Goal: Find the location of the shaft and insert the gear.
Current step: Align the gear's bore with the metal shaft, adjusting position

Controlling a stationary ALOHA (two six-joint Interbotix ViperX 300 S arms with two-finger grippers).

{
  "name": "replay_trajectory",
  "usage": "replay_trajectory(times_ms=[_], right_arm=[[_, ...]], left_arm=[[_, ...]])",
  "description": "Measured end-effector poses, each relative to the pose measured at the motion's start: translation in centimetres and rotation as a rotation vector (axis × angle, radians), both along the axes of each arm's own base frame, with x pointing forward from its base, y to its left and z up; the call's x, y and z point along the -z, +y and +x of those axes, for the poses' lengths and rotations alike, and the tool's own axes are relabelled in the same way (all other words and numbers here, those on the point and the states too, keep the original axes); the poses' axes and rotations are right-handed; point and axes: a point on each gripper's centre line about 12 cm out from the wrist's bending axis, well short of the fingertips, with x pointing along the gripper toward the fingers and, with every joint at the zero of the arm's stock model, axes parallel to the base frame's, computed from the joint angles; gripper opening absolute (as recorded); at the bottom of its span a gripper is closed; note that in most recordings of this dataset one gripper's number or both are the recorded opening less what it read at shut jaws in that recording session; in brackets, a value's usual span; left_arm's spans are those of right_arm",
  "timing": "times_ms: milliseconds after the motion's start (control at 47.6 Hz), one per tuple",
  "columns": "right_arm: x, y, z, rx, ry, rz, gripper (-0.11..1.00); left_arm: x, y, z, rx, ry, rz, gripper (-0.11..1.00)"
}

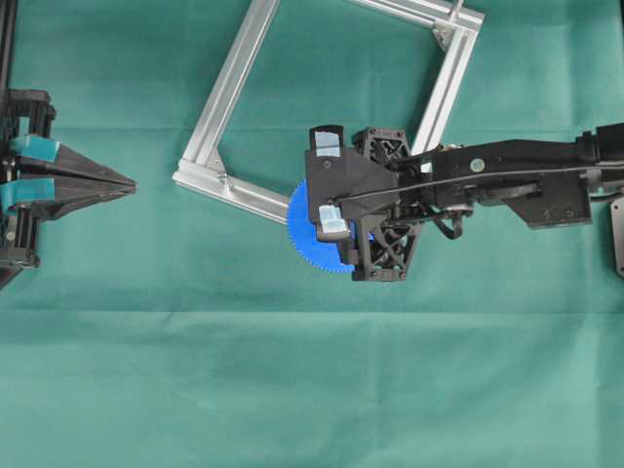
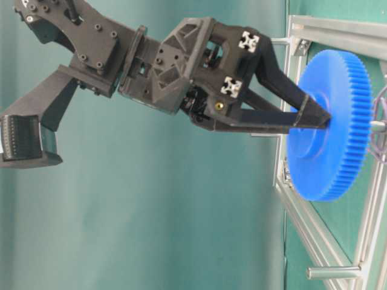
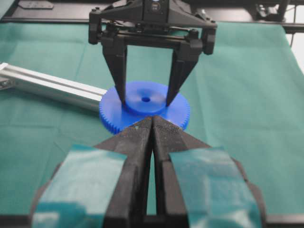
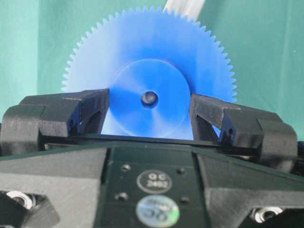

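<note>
Gripping the blue gear (image 4: 149, 71) by its raised hub, the right gripper (image 3: 145, 97) has a finger on either side and the centre hole between them. The gear lies just beneath the fingertips, over the aluminium frame (image 1: 229, 93). The shaft (image 2: 378, 125) pokes out at the gear's far face; if hole and pin sit slightly off, pressing could jam or tilt it. The left gripper (image 3: 152, 126) sits pressed together, well apart.
</note>
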Motion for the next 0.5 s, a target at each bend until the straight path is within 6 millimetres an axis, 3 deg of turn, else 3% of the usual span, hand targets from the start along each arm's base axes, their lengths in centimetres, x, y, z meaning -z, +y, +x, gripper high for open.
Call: replay_trajectory(times_ms=[504], right_arm=[[0.37,0.02,0.10,-0.002,0.006,0.000,0.70]], left_arm=[[0.02,-0.03,0.00,0.001,0.002,-0.002,0.01]])
